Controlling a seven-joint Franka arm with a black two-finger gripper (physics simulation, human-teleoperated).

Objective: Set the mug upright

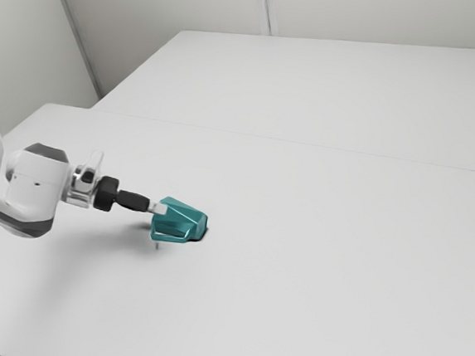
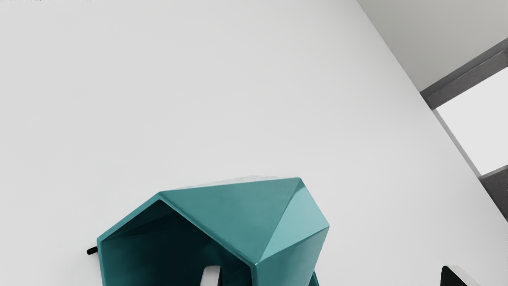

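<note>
At the mouth of the mug (image 1: 184,216), the gripper (image 1: 158,227) stands spread wide, one finger inside it, the other outside beyond its wall; the mug lies on its side on the table (image 1: 312,276)

From where I sit, the mug (image 1: 186,217) looks hard and smooth, glazed ceramic or plastic, I can't tell which, with a soft gloss on its flat facets. The surface (image 1: 313,260) under it reads smooth and matt. My arm (image 1: 35,187) has a smooth white shell like plastic, with a shiny, metallic-looking collar (image 1: 80,187); the hand (image 1: 159,210) is dull black with smooth pale tips. The wall (image 1: 144,11) looks matt, the dark frame (image 2: 468,82) faintly grainy.
</note>
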